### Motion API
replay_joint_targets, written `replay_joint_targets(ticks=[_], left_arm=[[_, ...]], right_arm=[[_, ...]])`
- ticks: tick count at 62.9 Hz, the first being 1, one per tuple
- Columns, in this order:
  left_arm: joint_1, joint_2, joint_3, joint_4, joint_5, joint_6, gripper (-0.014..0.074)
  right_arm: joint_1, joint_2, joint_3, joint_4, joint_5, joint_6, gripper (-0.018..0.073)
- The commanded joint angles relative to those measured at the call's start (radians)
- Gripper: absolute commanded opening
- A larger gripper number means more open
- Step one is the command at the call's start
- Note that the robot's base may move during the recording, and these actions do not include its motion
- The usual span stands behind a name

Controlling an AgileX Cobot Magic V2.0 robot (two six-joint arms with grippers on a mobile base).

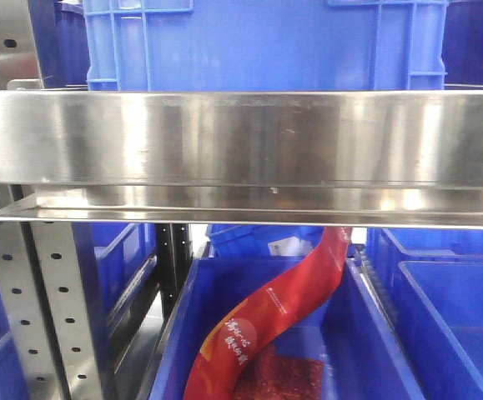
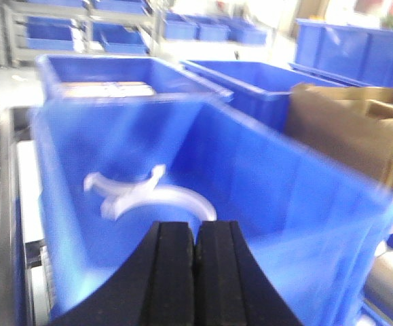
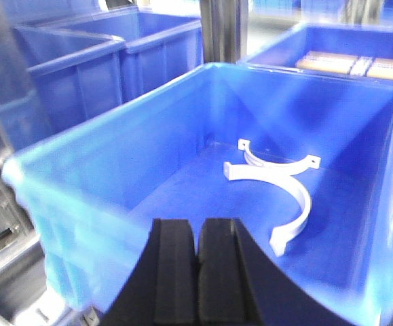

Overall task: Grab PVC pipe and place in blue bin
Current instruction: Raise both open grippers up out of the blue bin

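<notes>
Both wrist views look down into the same kind of blue bin, and on its floor lie white curved PVC pieces, two half-ring clamps with small tabs, touching or overlapping where their ends meet; in the left wrist view the same white pieces appear blurred, so their exact pose there is hard to read. The left gripper hangs above the near wall of its bin with its black fingers pressed together and nothing between them. The right gripper is the same: fingers closed tight on nothing, poised over the near rim. Since the PVC parts sit in a blue bin and neither gripper carries anything, I judge either that the placing is done or that these are the source parts not yet grabbed; the pictures alone do not settle which. The front view shows a steel shelf edge crossing the frame, a blue crate above it, and below it a lower bin holding a red printed pouch leaning up from it
</notes>
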Motion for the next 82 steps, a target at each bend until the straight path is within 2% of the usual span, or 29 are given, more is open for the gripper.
replay_joint_targets(ticks=[1,10,16,69,76,82], left_arm=[[0.001,-0.077,0.137,-0.014,-0.129,-0.003,-0.0111],[0.001,-0.176,0.32,-0.014,-0.235,-0.003,-0.0111],[0.004,-0.218,0.379,-0.014,-0.293,-0.003,-0.0111],[0.004,-0.243,0.381,-0.014,-0.29,-0.003,-0.0111],[0.004,-0.243,0.381,-0.014,-0.29,-0.003,-0.0111],[0.004,-0.243,0.381,-0.014,-0.29,-0.003,-0.0111]], right_arm=[[0.0,-0.08,0.136,-0.008,-0.14,-0.011,-0.0169],[0.0,-0.2,0.343,-0.008,-0.27,-0.011,-0.0169],[0.0,-0.251,0.39,-0.008,-0.313,-0.011,-0.0169],[-0.002,-0.318,0.402,-0.008,-0.331,-0.011,-0.0169],[-0.047,-0.36,0.446,-0.008,-0.331,-0.011,-0.0169],[-0.142,-0.432,0.52,-0.008,-0.331,-0.011,-0.0169]])
